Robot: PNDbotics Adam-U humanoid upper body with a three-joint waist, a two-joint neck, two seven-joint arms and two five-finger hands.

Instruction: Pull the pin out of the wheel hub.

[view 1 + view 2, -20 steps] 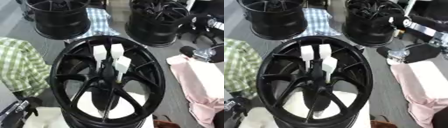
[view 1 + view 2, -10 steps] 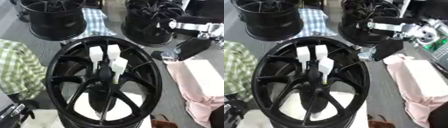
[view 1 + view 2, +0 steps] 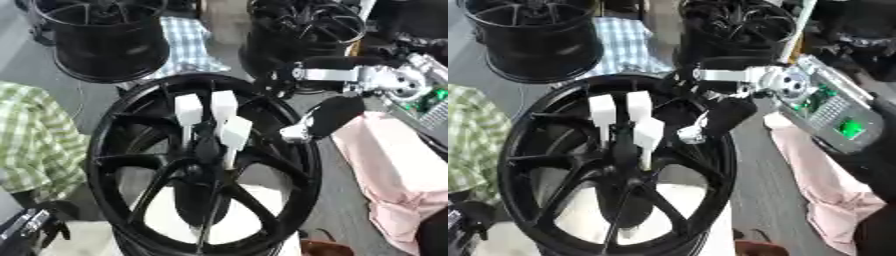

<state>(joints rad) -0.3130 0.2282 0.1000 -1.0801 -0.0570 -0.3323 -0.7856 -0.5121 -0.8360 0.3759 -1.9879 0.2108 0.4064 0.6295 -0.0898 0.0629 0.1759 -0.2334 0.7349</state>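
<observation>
A large black wheel hub lies flat before me. Three white block-headed pins stand on thin stems at its centre, two side by side and one lower right. My right arm reaches in from the right. Its black right hand hangs over the wheel's right rim, just right of the pins and apart from them, fingers straight and pointing down-left with a white tip. My left hand shows dark at the lower left corner, mostly cut off.
Two more black wheels stand at the back. A green checked cloth lies left, a blue checked cloth behind the hub, and a pink cloth right. A white pad lies under the hub.
My right arm has swung in from the far right and the hand has come down to the wheel's right rim beside the pins. The view has also shifted a little.
</observation>
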